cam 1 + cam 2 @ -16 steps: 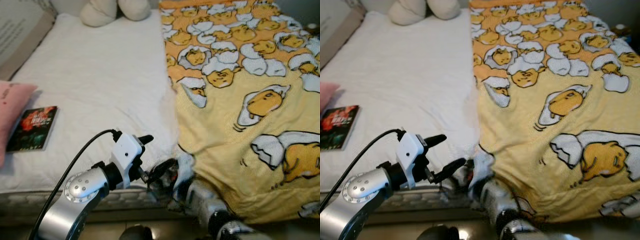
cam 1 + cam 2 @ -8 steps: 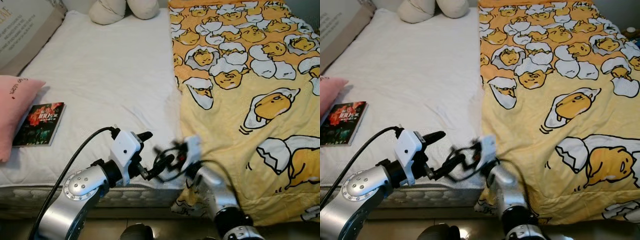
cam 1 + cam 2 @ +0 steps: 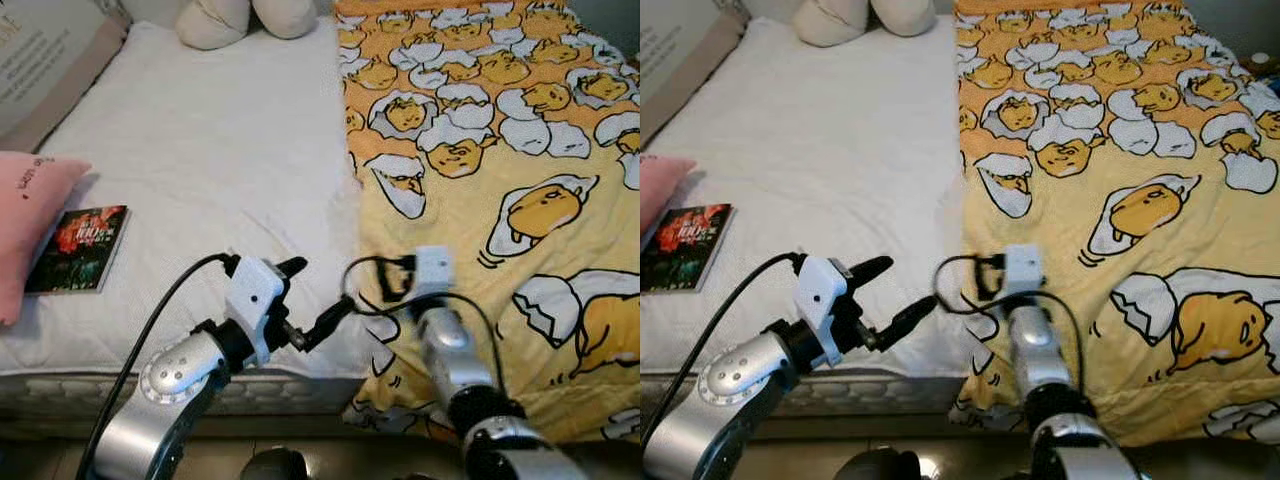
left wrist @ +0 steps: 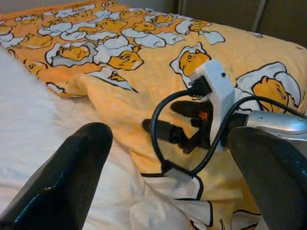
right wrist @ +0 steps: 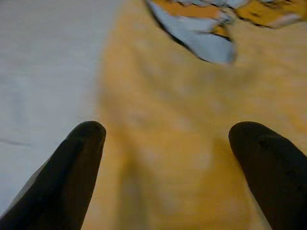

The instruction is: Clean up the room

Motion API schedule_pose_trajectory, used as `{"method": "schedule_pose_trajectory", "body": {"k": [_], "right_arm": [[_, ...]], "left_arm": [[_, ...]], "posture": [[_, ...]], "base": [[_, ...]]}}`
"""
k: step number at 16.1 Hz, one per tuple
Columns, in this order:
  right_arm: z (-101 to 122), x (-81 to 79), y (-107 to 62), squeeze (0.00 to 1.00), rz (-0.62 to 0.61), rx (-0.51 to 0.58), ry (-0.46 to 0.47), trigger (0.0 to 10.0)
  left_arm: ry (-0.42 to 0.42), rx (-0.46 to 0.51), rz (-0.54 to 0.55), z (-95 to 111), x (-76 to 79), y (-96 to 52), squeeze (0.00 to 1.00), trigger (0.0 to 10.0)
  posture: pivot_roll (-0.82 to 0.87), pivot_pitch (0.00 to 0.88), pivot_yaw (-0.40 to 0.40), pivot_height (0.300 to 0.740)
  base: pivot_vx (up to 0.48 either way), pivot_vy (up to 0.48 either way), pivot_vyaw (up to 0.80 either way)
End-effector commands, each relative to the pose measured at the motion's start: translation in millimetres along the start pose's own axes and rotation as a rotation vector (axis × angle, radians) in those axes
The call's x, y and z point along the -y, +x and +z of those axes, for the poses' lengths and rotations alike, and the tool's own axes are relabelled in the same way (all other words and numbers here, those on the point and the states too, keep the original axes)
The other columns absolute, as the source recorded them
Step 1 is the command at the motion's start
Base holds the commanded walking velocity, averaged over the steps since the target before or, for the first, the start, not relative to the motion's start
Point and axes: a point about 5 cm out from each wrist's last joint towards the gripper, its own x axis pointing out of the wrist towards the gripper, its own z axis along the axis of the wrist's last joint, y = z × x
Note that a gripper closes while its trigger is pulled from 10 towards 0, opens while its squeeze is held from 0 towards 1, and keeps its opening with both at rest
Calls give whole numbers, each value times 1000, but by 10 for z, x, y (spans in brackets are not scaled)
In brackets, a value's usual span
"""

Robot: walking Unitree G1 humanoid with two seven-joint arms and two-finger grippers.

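The yellow blanket (image 3: 520, 190) covers the bed (image 3: 200, 150) from 12 to 4 o'clock. Both grippers hang near 6 o'clock: the left gripper (image 3: 318, 300) and the right gripper (image 4: 175, 120), fingers spread open, holding nothing

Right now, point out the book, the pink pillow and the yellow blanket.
book (image 3: 78, 249), left eye view, middle of its dark red cover.
pink pillow (image 3: 30, 215), left eye view, its flat pink face.
yellow blanket (image 3: 1140, 130), right eye view, the patterned top that lies on the bed.
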Motion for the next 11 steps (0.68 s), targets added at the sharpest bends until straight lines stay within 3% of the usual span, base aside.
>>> {"method": "schedule_pose_trajectory", "body": {"k": [1,3,4,5,7,11], "right_arm": [[6,-4,19,0,-28,-9,-15,10000],[-42,34,30,0,-55,-54,-30,10000],[-211,-3,-1,0,-11,-171,-12,10000],[-269,-22,-20,0,9,-209,0,10000],[-571,-178,-169,0,122,-377,72,10000],[-806,-404,-346,0,260,-495,166,10000]], "left_arm": [[4,-8,4,0,13,-24,0,10000],[4,-15,3,-4,19,-40,0,10000],[5,-21,11,-6,-4,-50,0,10000],[5,-22,13,-6,-10,-51,0,10000],[7,-27,11,-13,-8,-46,0,10000],[5,-29,10,-14,-22,-26,0,10000]], "posture": [[170,74,101,740],[186,76,102,740],[191,76,100,740],[191,76,100,740],[188,76,97,740],[178,80,89,740]], "base": [[0,0,0],[0,0,0],[0,0,0],[0,0,0],[0,0,0],[0,0,0]]}}
